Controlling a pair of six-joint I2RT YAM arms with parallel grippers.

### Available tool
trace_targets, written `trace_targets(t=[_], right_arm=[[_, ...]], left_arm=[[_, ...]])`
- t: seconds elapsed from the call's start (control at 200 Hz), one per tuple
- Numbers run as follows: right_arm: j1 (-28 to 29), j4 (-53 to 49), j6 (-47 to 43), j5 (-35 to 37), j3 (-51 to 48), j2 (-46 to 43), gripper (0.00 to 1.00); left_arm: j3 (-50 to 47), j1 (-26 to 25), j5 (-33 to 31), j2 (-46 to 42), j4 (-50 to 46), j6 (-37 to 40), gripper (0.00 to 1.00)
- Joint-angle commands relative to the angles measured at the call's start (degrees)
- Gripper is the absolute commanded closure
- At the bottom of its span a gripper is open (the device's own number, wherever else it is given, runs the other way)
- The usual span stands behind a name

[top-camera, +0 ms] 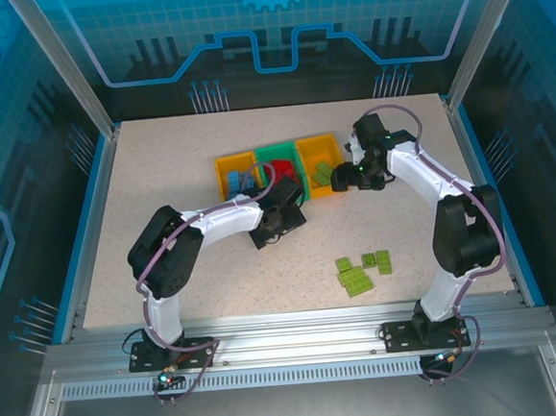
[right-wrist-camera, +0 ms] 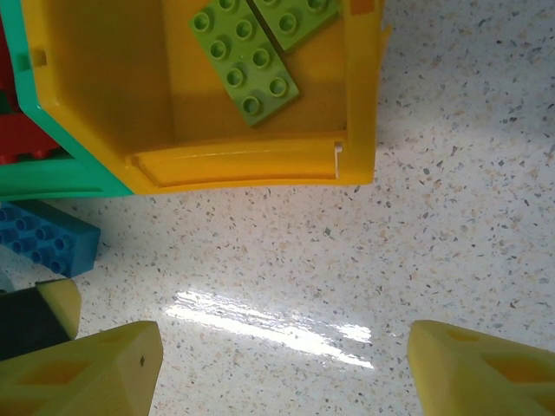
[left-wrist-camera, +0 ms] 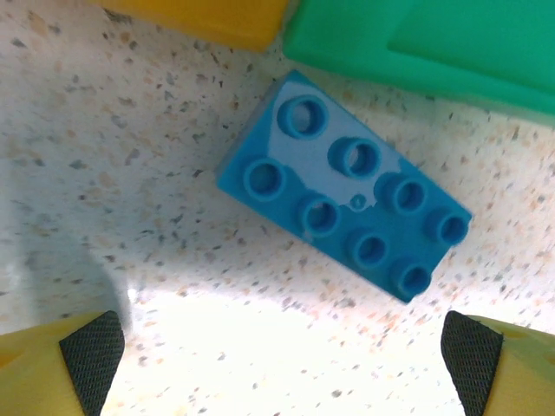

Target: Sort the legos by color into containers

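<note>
A blue lego (left-wrist-camera: 342, 208) lies flat on the table, just in front of the corner where the left orange-yellow container (left-wrist-camera: 199, 17) meets the green container (left-wrist-camera: 434, 43). My left gripper (left-wrist-camera: 282, 364) hovers over it, open, with bare table between its pads (left-wrist-camera: 91, 351). My right gripper (right-wrist-camera: 286, 364) stands open over bare table in front of the right orange-yellow container (right-wrist-camera: 355, 130), which holds two lime green legos (right-wrist-camera: 247, 56). Red legos (right-wrist-camera: 17, 139) lie in the green container (top-camera: 276, 155). Blue legos (top-camera: 237, 182) lie in the left container (top-camera: 225, 166).
Several lime green legos (top-camera: 360, 269) lie loose on the table at the front right, near the right arm's base. The two grippers (top-camera: 276, 213) (top-camera: 338, 179) are close together in front of the containers. A metal frame edges the table.
</note>
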Motion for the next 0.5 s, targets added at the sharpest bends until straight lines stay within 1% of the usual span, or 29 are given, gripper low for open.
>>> trace_targets(t=[0.0, 0.09, 0.185, 0.25, 0.39, 0.495], right_arm=[[-0.8, -0.3, 0.6, -0.1, -1.0, -1.5, 0.24], [-0.8, -0.2, 0.9, 0.2, -1.3, -1.6, 0.24], [-0.8, -0.2, 1.3, 0.4, -1.4, -1.6, 0.24], [-0.8, -0.2, 1.6, 0.5, -1.3, -1.5, 0.24], [-0.8, -0.5, 1.9, 0.9, -1.2, -1.5, 0.23], [-0.8, -0.8, 2.0, 1.7, -1.2, -1.6, 0.23]], left_arm=[[2.9, -0.4, -3.4, -0.4, -7.5, 10.2, 0.01], [2.2, -0.3, -5.3, -1.1, -7.3, 13.5, 0.01], [1.6, -0.3, -4.9, -0.9, -4.1, 18.4, 0.01], [2.6, -0.4, -4.3, 0.3, -3.0, 21.9, 0.01], [6.1, -0.4, -4.4, 4.1, -3.7, 28.4, 0.01], [6.3, -0.4, -4.4, 5.3, -1.2, 32.1, 0.01]])
